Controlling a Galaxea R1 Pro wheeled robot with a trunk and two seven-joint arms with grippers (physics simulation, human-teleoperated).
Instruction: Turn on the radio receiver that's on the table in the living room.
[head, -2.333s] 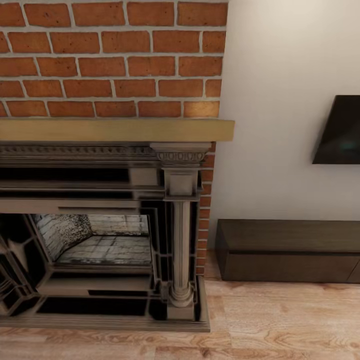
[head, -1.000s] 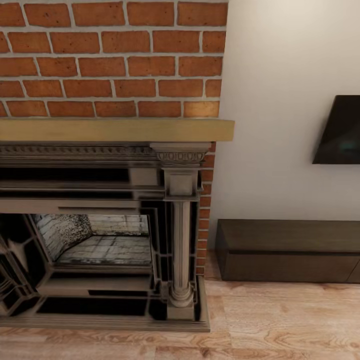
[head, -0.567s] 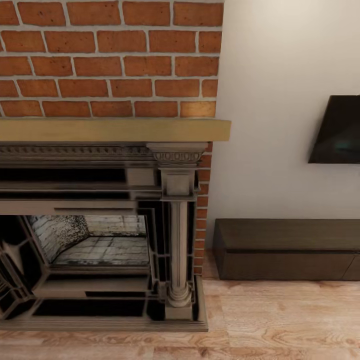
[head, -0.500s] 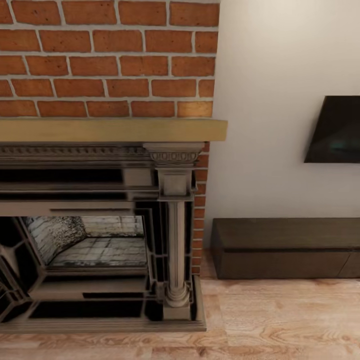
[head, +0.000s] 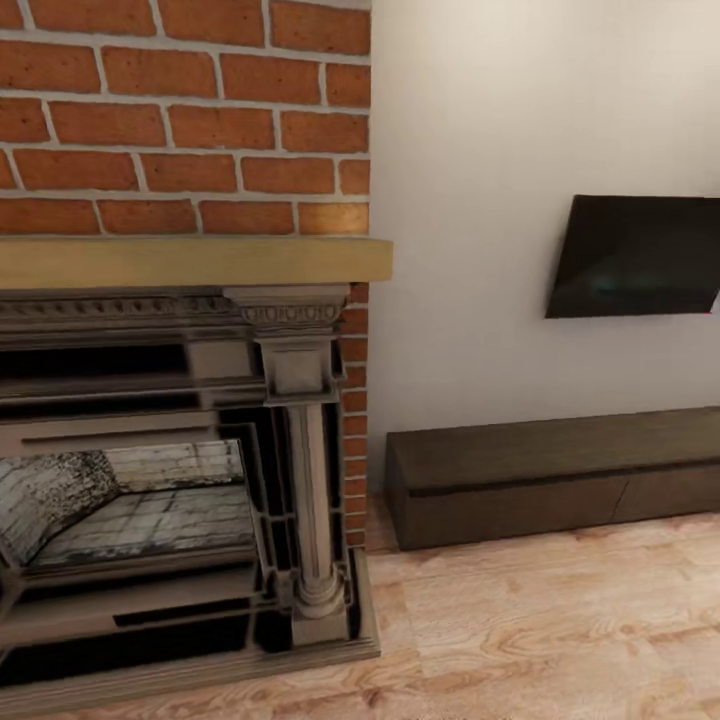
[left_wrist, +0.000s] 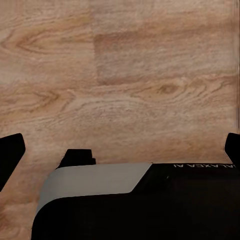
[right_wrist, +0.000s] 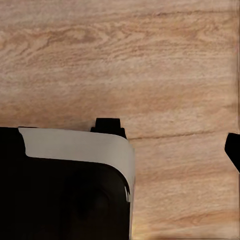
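The radio receiver and the grey coffee table are out of view. The head view faces a wall of the room with light wood plank floor (head: 560, 630). In the left wrist view my left gripper (left_wrist: 120, 150) hangs open over the floor, with one dark fingertip (left_wrist: 10, 155) at each side edge of the picture and nothing between them. In the right wrist view one fingertip (right_wrist: 233, 149) of my right gripper stands at the picture's edge over bare planks, wide apart and holding nothing.
A brick fireplace (head: 150, 450) with a wooden mantel (head: 190, 262) stands at the left. To its right are a white wall, a dark wall-mounted screen (head: 635, 258) and a low dark cabinet (head: 550, 475). My own dark base (left_wrist: 140, 200) shows under the left gripper.
The whole head picture has slid left, so the camera has turned right. More of the screen and the low cabinet shows now, less of the fireplace.
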